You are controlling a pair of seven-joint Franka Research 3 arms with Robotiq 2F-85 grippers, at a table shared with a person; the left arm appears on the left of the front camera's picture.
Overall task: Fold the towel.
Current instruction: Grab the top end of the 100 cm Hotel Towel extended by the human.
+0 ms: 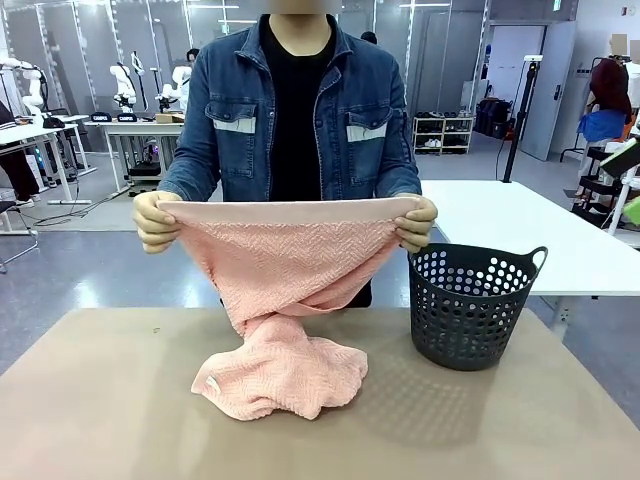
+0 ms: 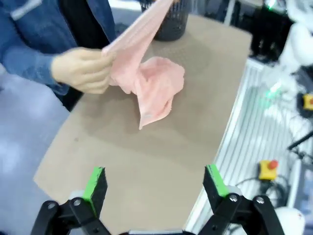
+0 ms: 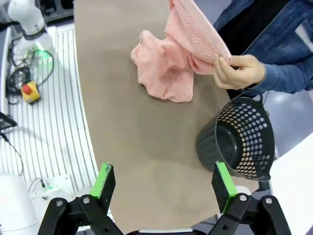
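The pale pink towel (image 1: 285,300) hangs twisted from the person's two hands (image 1: 155,222), which pinch its top edge at chest height across the table. Its lower part lies bunched on the tan table (image 1: 100,400), a small white tag near its front left. In the left wrist view the towel (image 2: 154,83) lies far ahead of my left gripper (image 2: 156,183), which stands open over bare table. The right wrist view has the towel (image 3: 168,68) well ahead of my right gripper (image 3: 164,180), open with nothing between its fingers.
A black perforated basket (image 1: 470,305) stands on the table right of the towel, seen too as the basket (image 3: 239,142) just ahead of my right gripper. A white table (image 1: 530,235) sits behind it. Beyond the table edge lies a ribbed floor with a yellow stop button (image 3: 29,90).
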